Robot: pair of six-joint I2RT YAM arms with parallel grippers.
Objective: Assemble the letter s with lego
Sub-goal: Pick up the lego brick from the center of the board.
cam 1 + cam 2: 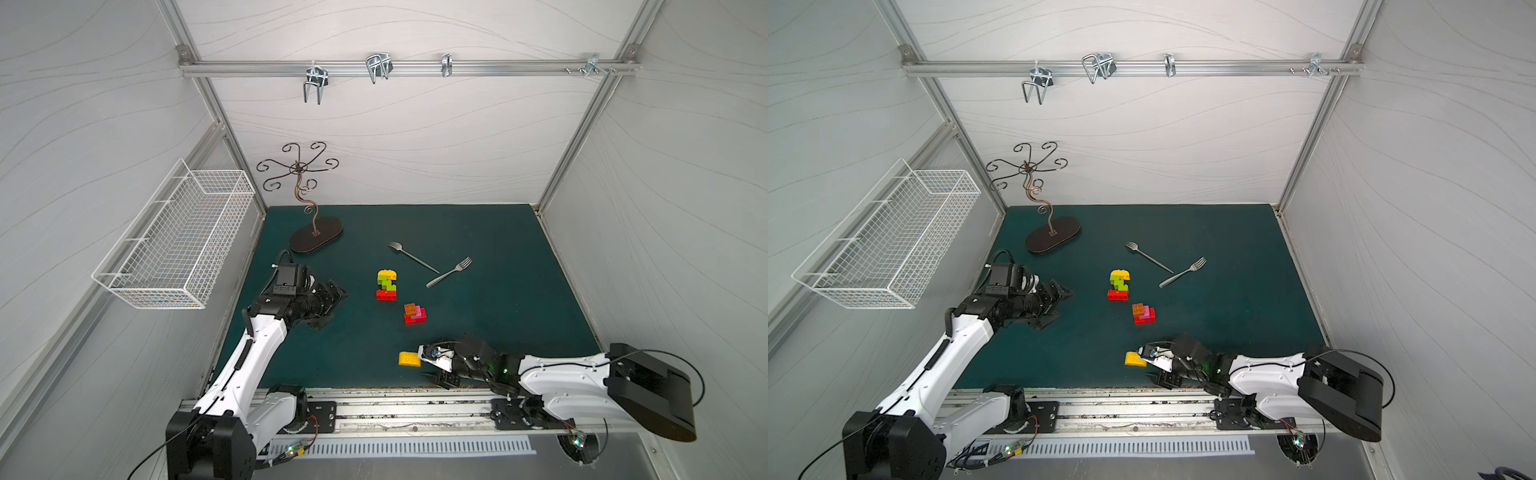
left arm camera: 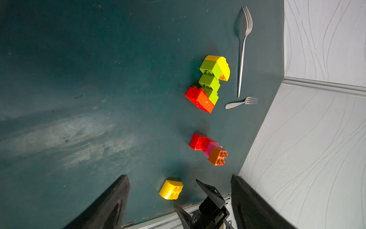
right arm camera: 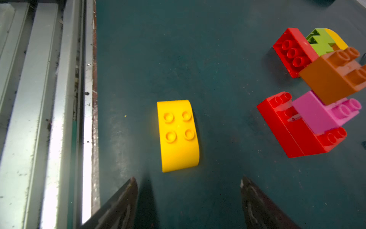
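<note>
The right gripper [image 3: 188, 181], jaws spread wide and empty, hangs just short of the loose yellow brick [image 3: 178, 134] lying near the front edge of the green mat [image 3: 217, 59], so it should advance centred, straddle the brick squarely, then close.

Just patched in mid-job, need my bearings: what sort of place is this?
Probably a robot lab test cell: aluminium frame with white panel walls, green mat, and a wall-mounted wire basket as a prop.
</note>
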